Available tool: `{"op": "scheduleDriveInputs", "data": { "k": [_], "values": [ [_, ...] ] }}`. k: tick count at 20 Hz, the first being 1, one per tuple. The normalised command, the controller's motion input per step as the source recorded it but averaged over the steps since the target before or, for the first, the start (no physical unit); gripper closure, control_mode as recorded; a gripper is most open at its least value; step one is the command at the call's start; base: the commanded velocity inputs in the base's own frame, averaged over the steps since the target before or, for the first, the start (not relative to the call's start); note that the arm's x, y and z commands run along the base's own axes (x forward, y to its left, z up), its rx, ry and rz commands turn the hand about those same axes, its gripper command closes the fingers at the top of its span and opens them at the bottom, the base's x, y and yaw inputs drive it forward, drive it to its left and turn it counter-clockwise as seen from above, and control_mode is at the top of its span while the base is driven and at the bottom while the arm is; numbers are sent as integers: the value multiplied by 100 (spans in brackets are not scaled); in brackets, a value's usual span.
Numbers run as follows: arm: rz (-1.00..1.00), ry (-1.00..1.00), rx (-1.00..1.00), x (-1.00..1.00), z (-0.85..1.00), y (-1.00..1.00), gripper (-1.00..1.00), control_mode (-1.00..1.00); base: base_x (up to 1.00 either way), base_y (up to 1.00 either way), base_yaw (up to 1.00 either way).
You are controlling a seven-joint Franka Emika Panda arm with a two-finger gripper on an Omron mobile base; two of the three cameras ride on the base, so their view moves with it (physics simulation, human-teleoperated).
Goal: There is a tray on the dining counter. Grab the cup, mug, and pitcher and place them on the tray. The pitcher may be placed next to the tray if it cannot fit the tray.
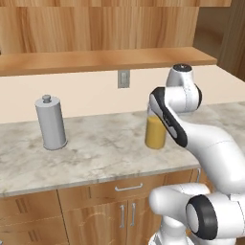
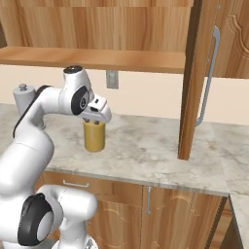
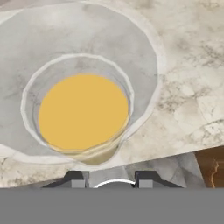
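Clear pitcher [image 1: 155, 133] of orange-yellow liquid, grey metal canister [image 1: 51, 122], beige marbled counter [image 1: 100, 148], wood-grain cabinets [image 1: 95, 210].

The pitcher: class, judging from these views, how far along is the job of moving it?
Done: nothing visibly. In hand: the hand is at the top of the pitcher, which stands on the marbled counter; whether it's gripped is unclear. Left: lifting and carrying it to a tray.
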Motion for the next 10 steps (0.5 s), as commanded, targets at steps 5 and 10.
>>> {"op": "scheduleDriveInputs", "data": {
  "k": [5,10],
  "values": [
    [0,0,-4,-34,5,15,100,-100,0,0,0],
    [0,0,-4,-25,1,16,100,-100,0,0,0]
  ]
}}
